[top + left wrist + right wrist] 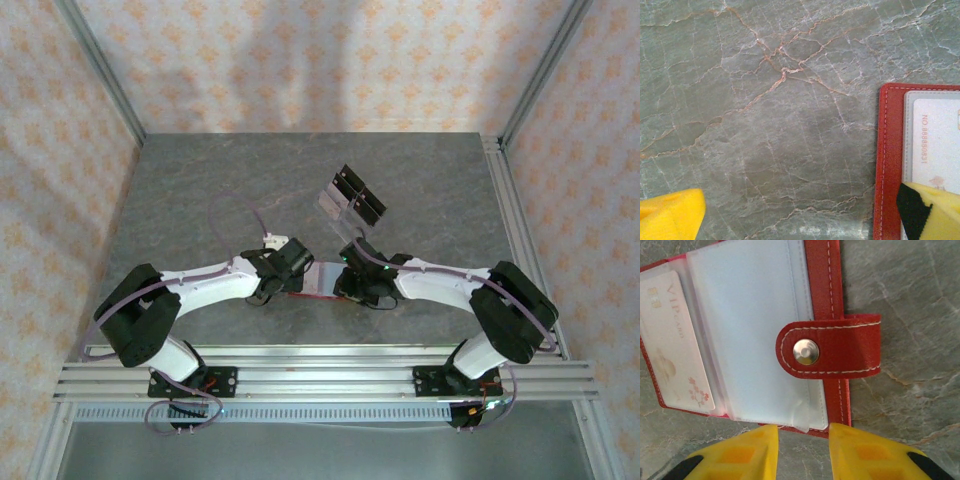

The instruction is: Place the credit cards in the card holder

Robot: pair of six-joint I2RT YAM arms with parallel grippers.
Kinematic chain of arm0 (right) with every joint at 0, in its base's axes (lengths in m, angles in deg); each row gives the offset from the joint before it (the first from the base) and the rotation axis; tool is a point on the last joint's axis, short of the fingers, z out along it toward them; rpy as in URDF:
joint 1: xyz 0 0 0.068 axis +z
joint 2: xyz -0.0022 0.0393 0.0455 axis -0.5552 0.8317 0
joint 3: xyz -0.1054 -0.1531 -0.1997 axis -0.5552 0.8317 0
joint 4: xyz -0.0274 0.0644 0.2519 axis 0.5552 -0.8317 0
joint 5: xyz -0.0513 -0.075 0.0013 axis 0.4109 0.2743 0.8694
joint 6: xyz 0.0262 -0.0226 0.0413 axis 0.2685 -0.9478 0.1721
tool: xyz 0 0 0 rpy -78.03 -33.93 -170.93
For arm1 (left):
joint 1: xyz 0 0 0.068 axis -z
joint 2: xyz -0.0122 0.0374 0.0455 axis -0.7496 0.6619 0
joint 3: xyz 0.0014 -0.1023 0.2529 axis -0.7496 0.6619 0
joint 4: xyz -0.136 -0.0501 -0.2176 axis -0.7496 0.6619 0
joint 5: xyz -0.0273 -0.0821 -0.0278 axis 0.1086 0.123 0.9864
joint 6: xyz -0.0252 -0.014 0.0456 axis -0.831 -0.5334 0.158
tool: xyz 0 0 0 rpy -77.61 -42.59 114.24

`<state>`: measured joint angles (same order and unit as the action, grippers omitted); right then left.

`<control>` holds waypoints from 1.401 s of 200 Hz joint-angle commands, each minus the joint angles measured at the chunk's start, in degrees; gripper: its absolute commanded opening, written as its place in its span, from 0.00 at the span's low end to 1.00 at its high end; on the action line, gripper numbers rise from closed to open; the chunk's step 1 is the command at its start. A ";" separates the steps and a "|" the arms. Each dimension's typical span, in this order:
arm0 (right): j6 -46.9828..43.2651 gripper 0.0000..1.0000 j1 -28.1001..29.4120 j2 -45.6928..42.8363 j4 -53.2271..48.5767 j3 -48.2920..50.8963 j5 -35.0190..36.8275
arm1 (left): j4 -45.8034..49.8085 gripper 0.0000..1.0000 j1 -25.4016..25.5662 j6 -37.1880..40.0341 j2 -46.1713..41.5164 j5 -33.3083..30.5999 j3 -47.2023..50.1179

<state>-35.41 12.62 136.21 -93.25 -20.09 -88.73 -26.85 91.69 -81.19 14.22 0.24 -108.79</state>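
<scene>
Fingers of my right pincer (802, 452) stand apart, just short of the card holder (822, 290) at its six o'clock edge, where a clear sleeve (755, 330) curls toward the gap. I judge they are lined up to pinch that lip. At nine o'clock a credit card (675, 340) sits pocketed, and the snap tab (830, 351) lies unfastened at three. My left pincer (800, 217) is spread wide, one finger (937, 215) over the holder's corner, probably pinning it to the surface (765, 100). Overhead, the clear stand (350, 200) with black blocks sits apart at twelve.
</scene>
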 commanded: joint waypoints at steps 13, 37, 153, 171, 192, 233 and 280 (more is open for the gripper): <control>0.66 0.28 0.32 -0.19 0.93 0.09 -0.09 | -0.41 1.00 0.38 0.45 0.87 -1.72 -1.11; 0.49 0.25 0.29 0.35 1.11 -0.42 -0.30 | -0.32 1.00 0.39 0.45 0.78 -1.87 -0.97; 0.12 0.04 0.28 1.29 1.48 -0.70 -0.70 | -0.32 1.00 0.43 0.50 0.36 -2.07 -0.91; -0.42 0.00 0.30 0.92 0.76 -1.43 -0.86 | -0.22 1.00 0.45 0.38 0.17 -2.09 -0.90; -1.07 0.00 0.32 0.16 -0.23 -2.81 -1.05 | 0.26 1.00 0.37 -0.30 -0.42 -2.63 -0.97; -3.81 0.00 0.32 0.36 -1.98 -8.28 -2.38 | 4.03 1.00 0.26 -3.24 -1.66 -5.73 -1.61; -5.98 0.00 0.40 6.33 -1.41 -15.10 -4.81 | 5.14 1.00 0.45 -8.64 -4.58 -6.82 -0.01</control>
<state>-39.30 12.62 138.77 -94.15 -32.26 -92.01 -24.20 91.69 -85.40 12.54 -3.22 -108.79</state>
